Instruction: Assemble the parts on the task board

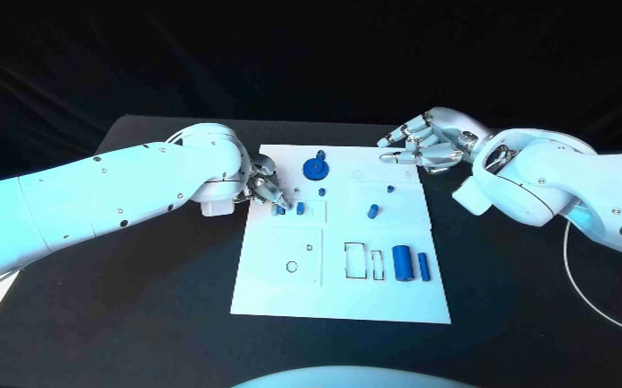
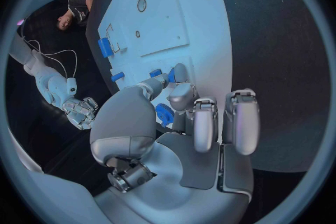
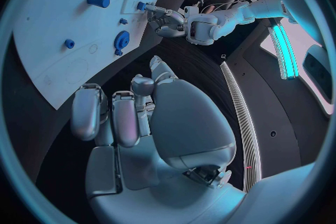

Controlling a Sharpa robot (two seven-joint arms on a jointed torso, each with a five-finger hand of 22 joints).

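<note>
white task board (image 1: 340, 298) lies in the middle of a black table (image 1: 155, 316), with small blue parts on it. a blue gear (image 1: 315, 169) sits near its far edge, a small blue piece (image 1: 373, 211) lies near the middle, and two long blue pieces (image 1: 404, 264) lie side by side toward the near right corner. the left hand (image 1: 263, 185) reaches over the board's left edge, its fingertips (image 1: 278, 201) down at a small blue part (image 1: 299, 208); whether it grips the part cannot be told. the right hand (image 1: 422, 146) hovers at the board's far right corner, fingers curled inward with nothing in them.
</note>
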